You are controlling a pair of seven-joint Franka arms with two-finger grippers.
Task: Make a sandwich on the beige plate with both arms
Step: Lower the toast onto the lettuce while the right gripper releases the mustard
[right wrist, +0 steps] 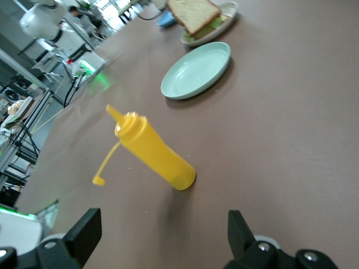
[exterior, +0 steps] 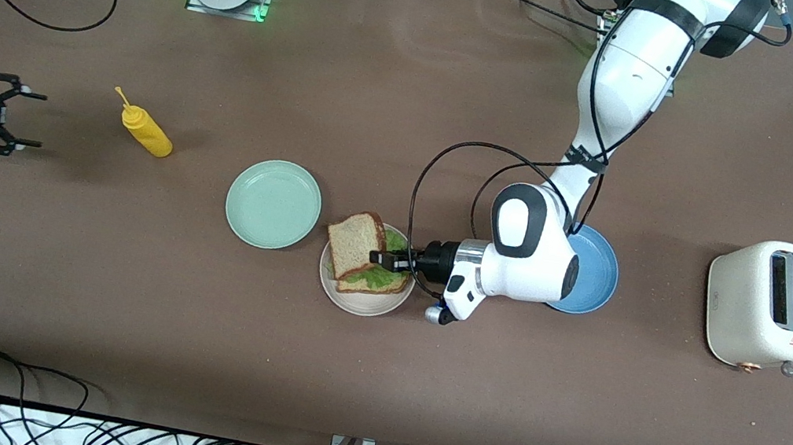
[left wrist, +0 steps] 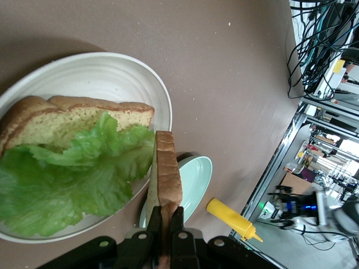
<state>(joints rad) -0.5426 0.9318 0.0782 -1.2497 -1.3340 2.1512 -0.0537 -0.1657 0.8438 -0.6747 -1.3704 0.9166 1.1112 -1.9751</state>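
The right hand (exterior: 23, 117) hovers with its fingers spread wide and empty over the surface (exterior: 372, 378) at the right arm's end, close to that edge. A yellow squeeze bottle (exterior: 147, 130) stands upright just beside it, toward the middle. Bare surface runs from there down to the edge nearest the front camera, broken only by cables that hang along that edge.

Near the middle sits a mint-green plate (exterior: 274, 203), empty, and touching or nearly touching it, the beige plate (exterior: 362, 300), slightly nearer the front camera. On the beige plate lie a bread slice (left wrist: 73, 120) and a lettuce leaf (left wrist: 67, 179). The left hand (exterior: 383, 258) is clamped on the edge of the top slice (exterior: 355, 243), holding it tilted over the lettuce; its fingertips hide part of the crust.

The left arm's wrist covers much of a blue plate (exterior: 595, 274). A cream toaster (exterior: 767, 305) stands toward the left arm's end, with open room around it.
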